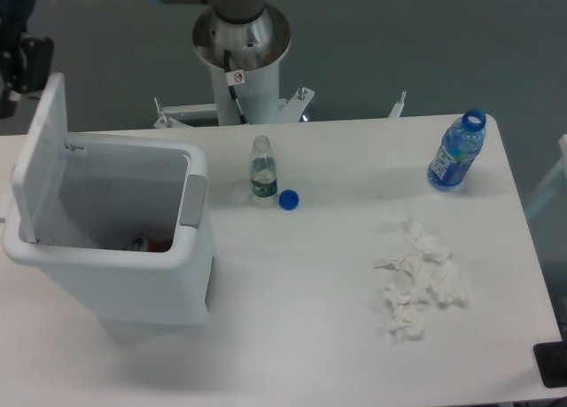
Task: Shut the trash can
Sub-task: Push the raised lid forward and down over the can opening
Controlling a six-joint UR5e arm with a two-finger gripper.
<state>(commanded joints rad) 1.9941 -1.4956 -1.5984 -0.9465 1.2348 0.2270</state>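
Observation:
The trash can (pixel 133 278) is a large white bin at the left of the table, with a grey latch tab (pixel 192 201) on its right rim. Its hinged lid (pixel 40 159) stands nearly upright on the left side, leaving the bin open. Some rubbish shows at the bottom inside. My gripper (pixel 19 57) is a dark shape at the top left edge, just behind the lid's upper edge. Its fingers are mostly cut off by the frame, so I cannot tell whether they are open or shut.
A small clear bottle (pixel 262 172) without its cap stands right of the bin, with a blue cap (pixel 288 199) beside it. A blue bottle (pixel 456 152) stands at the back right. Crumpled tissues (pixel 416 278) lie at the right. The robot base (pixel 241 43) is behind the table.

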